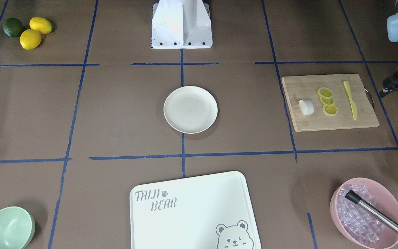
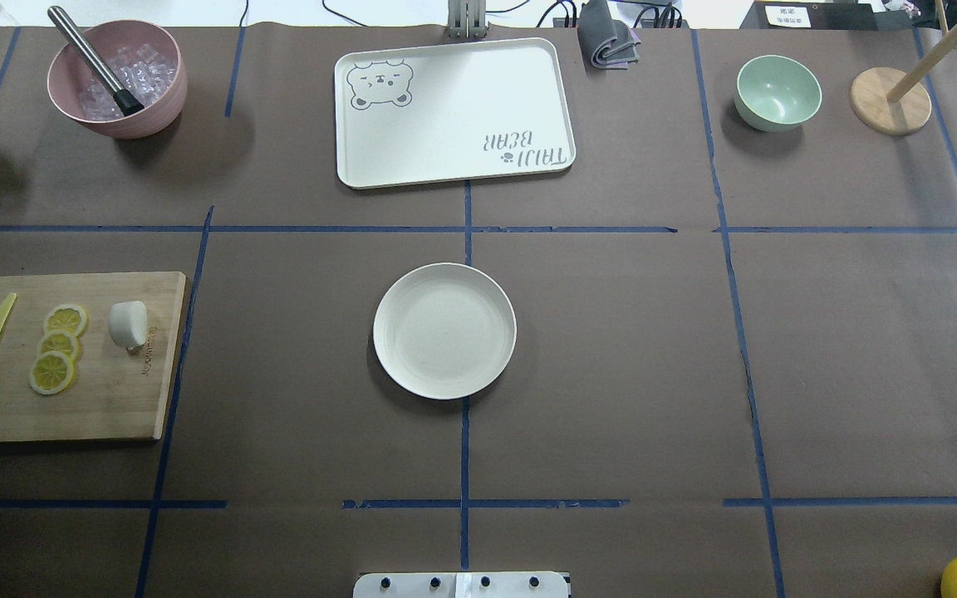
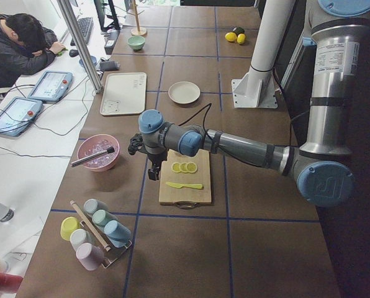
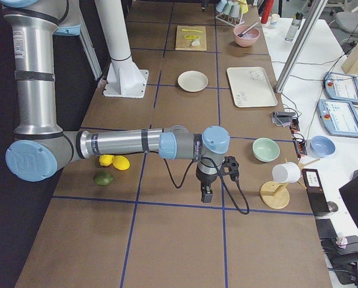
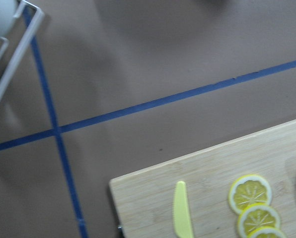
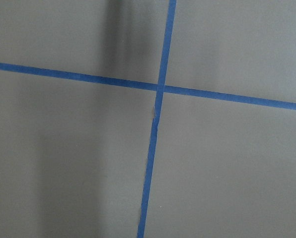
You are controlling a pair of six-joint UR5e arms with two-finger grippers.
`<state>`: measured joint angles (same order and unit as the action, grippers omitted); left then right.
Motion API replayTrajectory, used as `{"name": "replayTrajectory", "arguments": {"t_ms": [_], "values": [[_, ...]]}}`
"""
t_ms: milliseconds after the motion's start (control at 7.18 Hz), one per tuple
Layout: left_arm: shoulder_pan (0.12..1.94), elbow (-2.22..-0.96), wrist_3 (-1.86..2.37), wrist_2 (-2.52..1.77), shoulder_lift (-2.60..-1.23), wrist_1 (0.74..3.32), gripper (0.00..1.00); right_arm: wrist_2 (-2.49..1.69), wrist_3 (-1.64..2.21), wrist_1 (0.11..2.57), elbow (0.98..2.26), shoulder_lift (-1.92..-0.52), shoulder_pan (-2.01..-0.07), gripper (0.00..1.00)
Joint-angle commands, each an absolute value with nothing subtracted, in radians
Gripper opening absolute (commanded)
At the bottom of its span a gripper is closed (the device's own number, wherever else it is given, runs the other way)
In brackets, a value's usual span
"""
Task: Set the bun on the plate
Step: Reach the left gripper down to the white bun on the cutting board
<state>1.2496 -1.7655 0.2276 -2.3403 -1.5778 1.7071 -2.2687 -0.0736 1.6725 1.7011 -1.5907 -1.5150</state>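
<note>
White bun (image 1: pixel 306 107) lies on bamboo board (image 1: pixel 337 121) near left hand (image 3: pixel 153 174), plate (image 1: pixel 190 110) farther; right hand (image 4: pixel 206 195) is farther still.

A robotics lab with a kitchen scene staged on it.

Two grey industrial arms, the left arm (image 3: pixel 247 146) and the right arm (image 4: pixel 125 144), reach out beside a white pedestal (image 1: pixel 181 24) bolted to a long surface (image 2: pixel 611 332). The surface is covered in brown paper and marked into cells with blue tape (image 2: pixel 464 448). The plate (image 2: pixel 444 330), a green bowl (image 2: pixel 777 93), a pink bowl (image 2: pixel 154 116) and a wooden cutting board (image 2: pixel 113 399) lie spread over separate cells like props. Alongside runs a white desk (image 3: pixel 23 180) with touch-screen control pendants (image 3: pixel 50 85) and a keyboard (image 3: pixel 84 28), where a person (image 3: pixel 17 46) sits leaning forward. A metal post (image 3: pixel 79 43) rises at the surface's edge.
</note>
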Motion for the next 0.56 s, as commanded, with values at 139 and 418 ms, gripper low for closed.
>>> {"name": "replayTrajectory", "arguments": {"t_ms": [139,418], "values": [[0.983,-1.766,0.773,-2.226,-1.578,1.976,1.00,-2.269,-0.064,1.614,1.706,-1.629,-1.514,1.00],[0.893,-1.772,1.008,-2.134,-1.603,2.029,1.00,-2.269,-0.064,1.614,1.706,-1.629,-1.514,1.00]]}}
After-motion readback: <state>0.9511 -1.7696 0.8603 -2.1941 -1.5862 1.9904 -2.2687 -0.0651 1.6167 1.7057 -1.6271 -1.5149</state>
